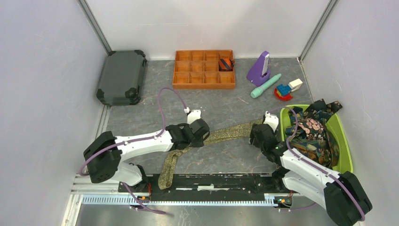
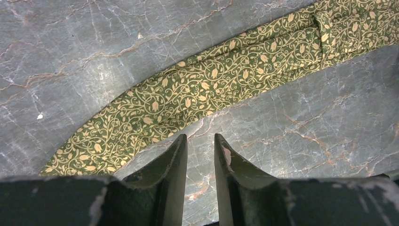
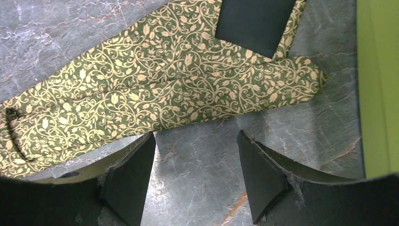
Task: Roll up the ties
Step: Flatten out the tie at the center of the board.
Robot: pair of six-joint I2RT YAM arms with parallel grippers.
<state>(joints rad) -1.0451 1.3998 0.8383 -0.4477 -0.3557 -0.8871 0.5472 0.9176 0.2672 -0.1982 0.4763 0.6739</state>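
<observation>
Looking down at the grey marble table (image 1: 226, 101), biggest stuff first: a dark green case (image 1: 121, 76) sits at 10 o'clock and a lime bin (image 1: 345, 141) at 4 o'clock, stuffed with a heap of dark patterned ties (image 1: 310, 134). At 12 o'clock there's an orange divider tray (image 1: 204, 86) with one rolled striped tie (image 1: 226, 63) in its top right compartment.

The olive tie (image 1: 230, 132) lies flat across the middle. Its wide end is at 3 o'clock just beside the bin, and its narrow end trails to 7 o'clock over the near edge.

The left gripper (image 2: 200, 139) hovers just beside the tie's middle stretch, jaws only a narrow slit apart with bare table between them, pinching nothing. The right gripper (image 3: 195, 136) is at the wide tip, jaws spread wide and empty. The tip lies just ahead of them, with some dark lining showing.

Small stuff at 1 to 2 o'clock: a purple wedge (image 1: 259, 68), a teal stick (image 1: 266, 85) and some toy blocks (image 1: 288, 88).
</observation>
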